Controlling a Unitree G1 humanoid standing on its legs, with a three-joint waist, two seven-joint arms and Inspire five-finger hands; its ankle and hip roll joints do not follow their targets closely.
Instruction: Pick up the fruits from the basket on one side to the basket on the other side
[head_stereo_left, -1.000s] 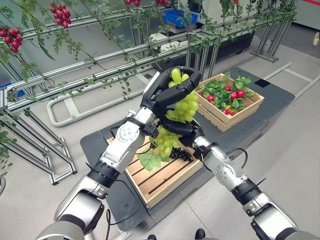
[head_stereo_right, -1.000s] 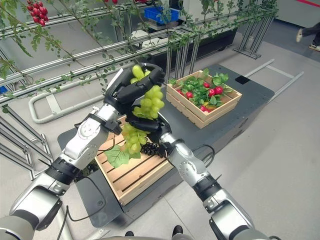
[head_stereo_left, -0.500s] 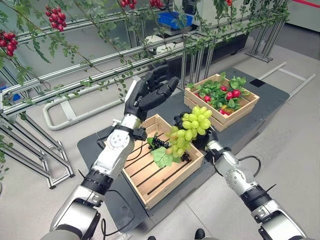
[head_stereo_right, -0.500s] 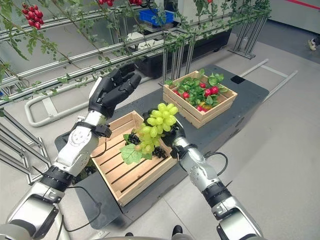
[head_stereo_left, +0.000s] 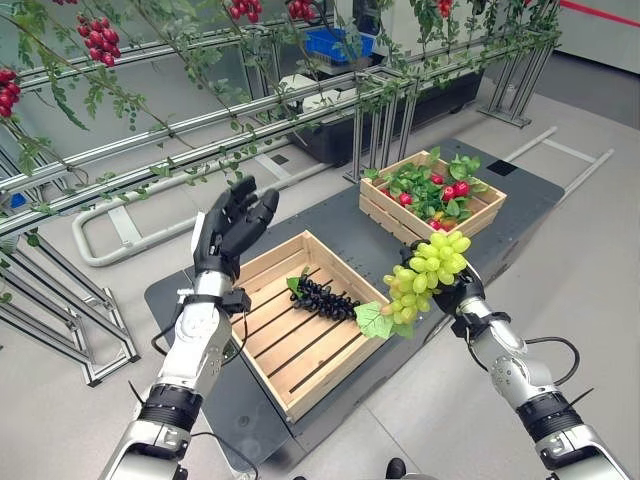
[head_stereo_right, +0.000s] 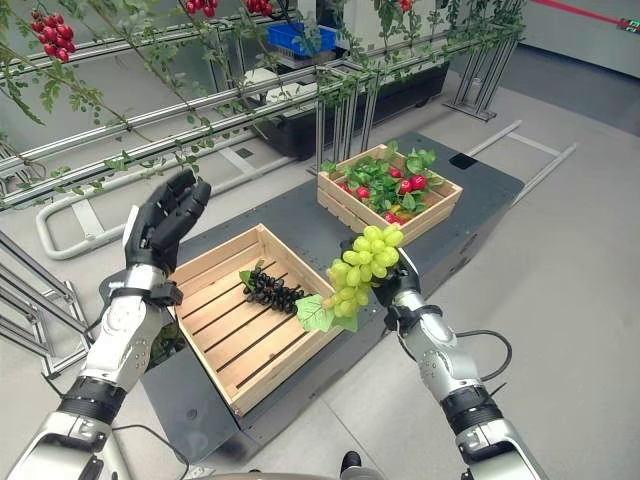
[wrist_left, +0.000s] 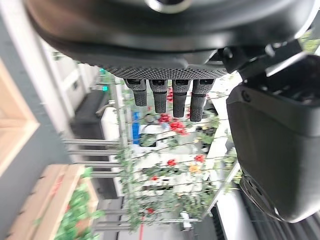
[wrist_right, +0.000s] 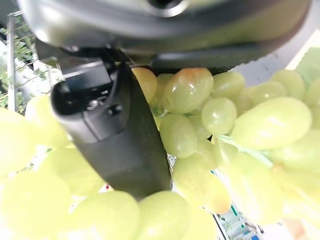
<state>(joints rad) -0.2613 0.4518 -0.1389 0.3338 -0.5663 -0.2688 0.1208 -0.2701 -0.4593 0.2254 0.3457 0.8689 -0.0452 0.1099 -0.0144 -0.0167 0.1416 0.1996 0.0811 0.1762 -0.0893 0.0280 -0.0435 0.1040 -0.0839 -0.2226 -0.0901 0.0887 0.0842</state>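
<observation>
Right hand (head_stereo_left: 462, 292) gripping green grapes (head_stereo_left: 425, 272), now past near crate (head_stereo_left: 262, 268) edge; left hand (head_stereo_left: 232, 228) withdrawn, fingers spread.

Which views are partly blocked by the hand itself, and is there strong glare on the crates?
Left wrist view: the left hand hides much of the scene, its straight fingers dark against a bright background. Right wrist view: the green grapes sit very close to the camera, the right hand curled round them. Left eye view: even light, no strong glare on the near crate or the far crate.
</observation>
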